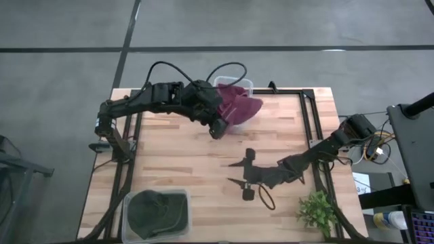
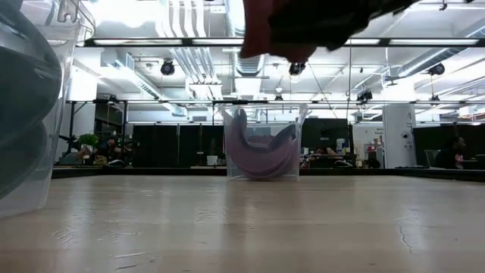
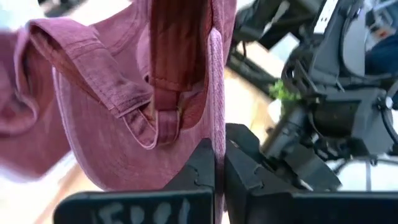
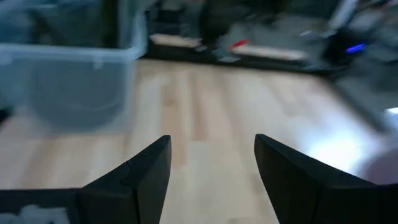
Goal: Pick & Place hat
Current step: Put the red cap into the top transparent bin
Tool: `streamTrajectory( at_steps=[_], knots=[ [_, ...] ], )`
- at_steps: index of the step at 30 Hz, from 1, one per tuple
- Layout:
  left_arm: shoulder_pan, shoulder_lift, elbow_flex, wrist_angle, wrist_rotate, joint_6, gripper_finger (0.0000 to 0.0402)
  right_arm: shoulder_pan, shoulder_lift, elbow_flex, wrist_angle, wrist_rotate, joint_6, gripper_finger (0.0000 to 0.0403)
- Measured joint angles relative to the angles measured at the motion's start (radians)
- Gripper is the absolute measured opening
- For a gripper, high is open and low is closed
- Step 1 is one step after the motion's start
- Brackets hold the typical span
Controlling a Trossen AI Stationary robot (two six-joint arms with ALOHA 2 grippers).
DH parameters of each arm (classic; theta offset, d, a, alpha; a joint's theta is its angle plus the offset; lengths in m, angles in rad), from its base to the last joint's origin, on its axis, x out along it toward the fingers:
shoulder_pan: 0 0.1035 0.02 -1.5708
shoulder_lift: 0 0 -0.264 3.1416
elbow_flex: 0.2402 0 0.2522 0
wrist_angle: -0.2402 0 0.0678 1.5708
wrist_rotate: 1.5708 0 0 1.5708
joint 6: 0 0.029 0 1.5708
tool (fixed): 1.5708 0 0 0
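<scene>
A maroon hat (image 1: 243, 107) hangs from my left gripper (image 1: 218, 129) near the table's far edge, partly over a clear bin (image 1: 245, 84). In the low view the hat (image 2: 276, 30) is high above the table. The bin (image 2: 261, 144) behind it shows a mauve hat shape inside. The left wrist view shows the hat's inside and back strap (image 3: 165, 93). My right gripper (image 1: 247, 179) is open, well above the table's middle, and touches nothing. My left gripper (image 3: 219, 171) is shut on a thin edge of the hat's cloth (image 3: 216, 118), pinched between the two fingers. One layer or several, I cannot tell. The hat is lifted clear of the table and hangs slack beside the fingers.
A second clear bin (image 1: 156, 213) with a dark green hat stands at the near left corner and also shows as the bin (image 4: 68, 74) in the right wrist view. A small green plant (image 1: 317, 210) sits at the near right. Bare wood lies between the bins.
</scene>
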Motion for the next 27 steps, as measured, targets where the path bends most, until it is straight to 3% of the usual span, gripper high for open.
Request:
streamTrajectory(
  at_steps=[6, 14, 20, 27],
  knots=[
    [0.0, 0.0, 0.0, 0.11, -0.043, 0.044, 0.0007, 0.038, -0.021, 0.0, 0.004, 0.353, -0.032, 0.0224],
    [0.0, 0.0, -0.002, 0.276, -0.045, 0.067, 0.0007, 0.011, -0.002, -0.001, 0.014, 0.498, 0.009, 0.0224],
    [0.0, 0.001, -0.002, 0.348, -0.055, 0.071, 0.0007, 0.024, -0.002, -0.001, 0.098, 0.833, -0.196, 0.0224],
    [0.004, 0.003, -0.002, 0.421, -0.057, 0.084, 0.0007, 0.024, -0.002, 0.023, 0.257, 0.867, -0.457, 0.0222]
  ],
)
